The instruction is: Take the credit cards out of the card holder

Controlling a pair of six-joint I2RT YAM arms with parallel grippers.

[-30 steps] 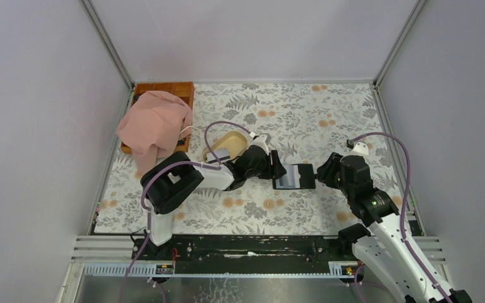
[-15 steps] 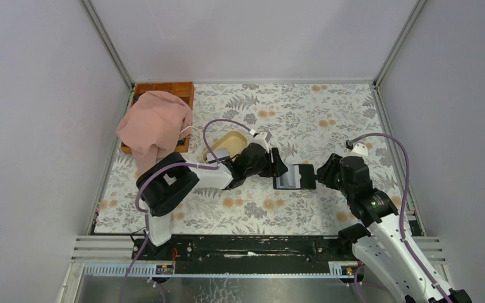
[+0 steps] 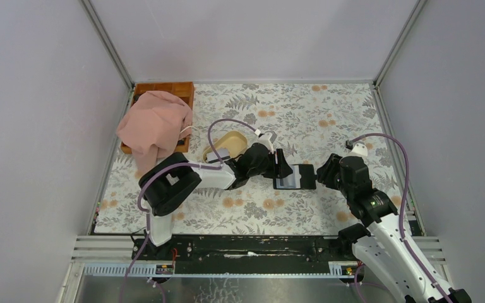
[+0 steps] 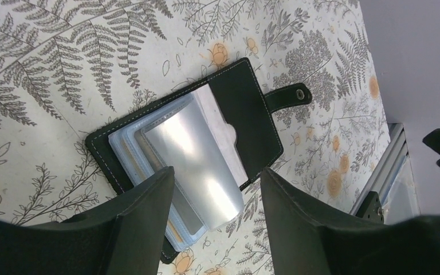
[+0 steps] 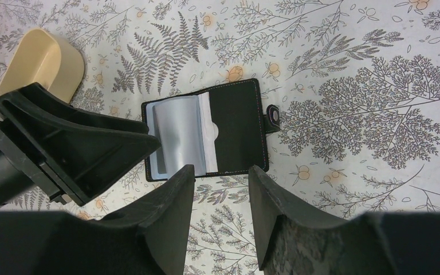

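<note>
At mid-counter, the card holder [image 3: 297,177] lay open between my arms, long axis left to right. My left end effector [image 4: 216,170], parted and empty, hung over the sleeves [image 4: 195,154], nearer them. My right end effector [image 5: 221,168], also parted and empty, waited by the strap [image 5: 275,116] end.

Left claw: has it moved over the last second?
Yes. The left claw has crept right in the top view, away from the beige dish, toward the open card holder.
</note>
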